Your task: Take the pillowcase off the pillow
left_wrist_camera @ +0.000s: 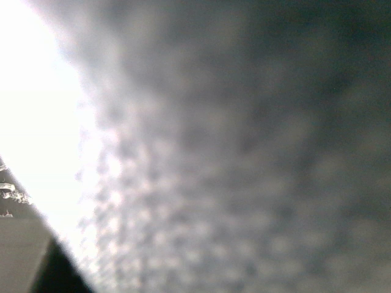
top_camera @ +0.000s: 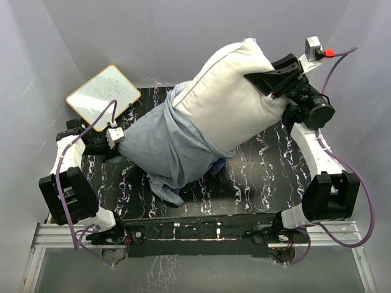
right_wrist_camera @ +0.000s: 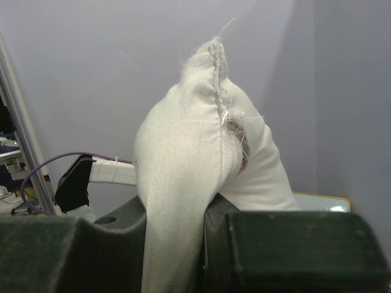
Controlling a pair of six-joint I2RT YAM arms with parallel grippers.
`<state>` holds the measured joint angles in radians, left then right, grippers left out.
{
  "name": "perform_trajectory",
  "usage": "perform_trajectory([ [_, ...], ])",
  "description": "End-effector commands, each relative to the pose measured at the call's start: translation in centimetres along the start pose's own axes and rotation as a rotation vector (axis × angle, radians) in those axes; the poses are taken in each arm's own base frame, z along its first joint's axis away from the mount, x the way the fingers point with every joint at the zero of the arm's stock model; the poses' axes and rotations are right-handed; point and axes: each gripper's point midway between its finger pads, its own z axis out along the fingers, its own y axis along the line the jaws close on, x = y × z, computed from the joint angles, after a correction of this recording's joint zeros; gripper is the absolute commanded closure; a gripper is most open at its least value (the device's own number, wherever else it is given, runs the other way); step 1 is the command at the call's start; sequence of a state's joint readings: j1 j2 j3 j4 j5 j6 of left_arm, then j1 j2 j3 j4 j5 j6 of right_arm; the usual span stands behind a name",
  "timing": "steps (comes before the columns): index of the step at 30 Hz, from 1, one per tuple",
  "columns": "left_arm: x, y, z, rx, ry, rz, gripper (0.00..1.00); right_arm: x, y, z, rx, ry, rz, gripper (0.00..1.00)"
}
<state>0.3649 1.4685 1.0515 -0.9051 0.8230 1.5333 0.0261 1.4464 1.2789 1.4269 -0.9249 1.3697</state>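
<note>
- The pillow (top_camera: 235,101) is big, white and puffy. It has a thin raised seam along its edge.
- It leans up and away from me. Its far corner is lifted off the bench (top_camera: 263,177) and its low end is tucked inside the pillowcase (top_camera: 165,143).
- My right end effector (top_camera: 261,82) is clenched on that high corner. In my right wrist view the two black fingers (right_wrist_camera: 293,250) squeeze the white cloth between them. The corner (right_wrist_camera: 195,152) stands up in a point with loose threads on the seam.
- The pillowcase shows its pale grey-blue side. It is wrinkled and bunched around the low half of the pillow, and it lies on the middle of the bench.
- A little darker blue cloth peeks out at its near edge.
- My left end effector (top_camera: 117,137) is at the left side of the pillowcase, right against the cloth. It is clenched.
- My left wrist view is all blurry grey cloth (left_wrist_camera: 244,152), with a bright white patch on the left.
- A white board (top_camera: 104,94) with an orange edge sits at the far left corner. It has faint scribbles that are too small to read.
- The bench is black with white swirls.
</note>
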Motion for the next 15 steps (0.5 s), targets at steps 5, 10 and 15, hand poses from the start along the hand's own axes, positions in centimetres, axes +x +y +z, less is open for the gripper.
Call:
perform_trajectory([
  [5,-0.4,7.1,-4.1,-0.331,-0.067,-0.255,1.0,-7.6,1.2,1.5,0.108,-0.234,-0.203,0.92],
  [10,2.4,11.0,-8.5,-0.547,-0.04,-0.371,1.0,-10.7,-4.2,-2.6,0.503,-0.42,-0.195,0.92],
  [15,4.5,12.3,-11.7,-0.64,-0.047,-0.463,1.0,-10.0,-5.6,-7.2,0.677,-0.514,-0.223,0.92],
])
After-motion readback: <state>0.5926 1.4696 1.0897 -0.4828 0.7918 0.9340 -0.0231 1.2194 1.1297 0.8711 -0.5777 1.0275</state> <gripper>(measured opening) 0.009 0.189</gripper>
